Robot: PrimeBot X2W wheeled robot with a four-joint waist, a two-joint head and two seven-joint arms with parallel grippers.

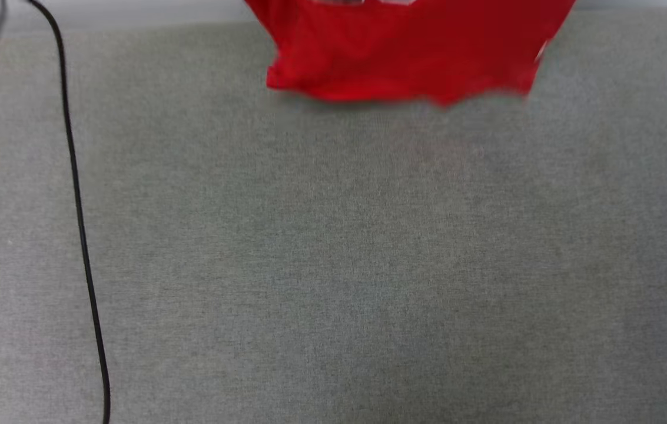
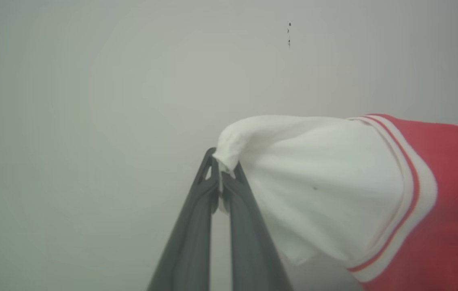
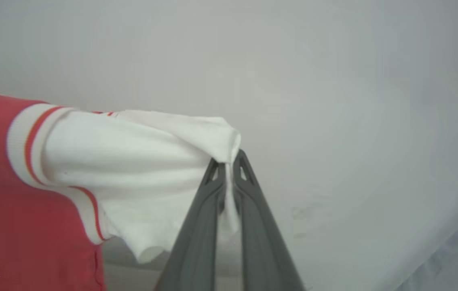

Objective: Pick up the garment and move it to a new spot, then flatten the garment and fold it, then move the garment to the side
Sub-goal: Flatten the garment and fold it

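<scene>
Two sleeves (image 2: 313,182) pinched, by left tool (image 2: 221,162) and right tool (image 3: 228,161), garment (image 1: 404,53) seemingly hanging over grey cloth (image 1: 333,265) near cable (image 1: 77,206)

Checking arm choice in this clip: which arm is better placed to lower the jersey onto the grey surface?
Neither alone: the left gripper and the right gripper each pinch a white sleeve end of the garment, which hangs spread between them. Likely both lower together.

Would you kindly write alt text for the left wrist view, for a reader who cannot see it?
The left gripper is shut on the tip of a white sleeve of the garment, which bunches to a point there. Red-and-white striped trim joins the sleeve to the red body at the right edge, against a plain pale grey backdrop.
</scene>
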